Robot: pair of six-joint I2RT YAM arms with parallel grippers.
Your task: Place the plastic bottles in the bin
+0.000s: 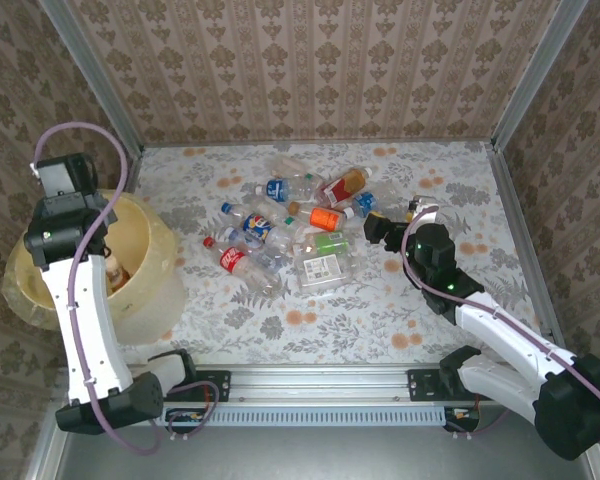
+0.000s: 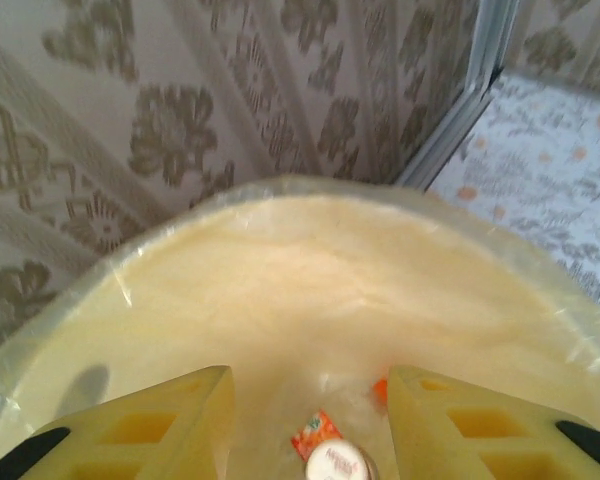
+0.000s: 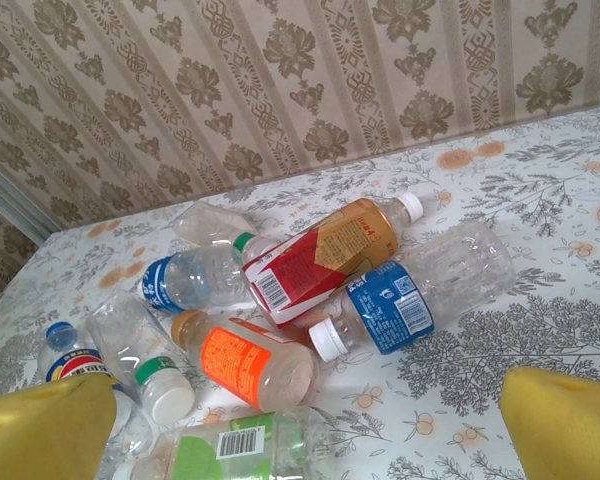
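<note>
Clear crumpled plastic bottles point(image 3: 325, 255) heaped; round, smooth pale-yellow bin point(image 1: 152, 292), possibly lined.

1. Your overhead camera looks down from high behind the near edge over the whole table point(image 1: 380, 310).
2. Your left wrist camera sits close above the bin point(image 2: 310, 260), which the overhead view shares at its left edge.
3. Your right wrist camera faces the plastic bottles point(image 3: 320, 255) from low and near; the overhead view shares them.

We see a table top point(image 1: 380, 320) printed with grey leafy sprigs and orange flowers. Beige wallpaper point(image 1: 310, 60) with brown damask motifs and stripes lines the walls around it. Aluminium posts point(image 1: 533, 75) mark the two far corners. A metal rail point(image 1: 320, 381) runs along the near edge, with a white slotted strip point(image 1: 320, 413) just below it.
</note>
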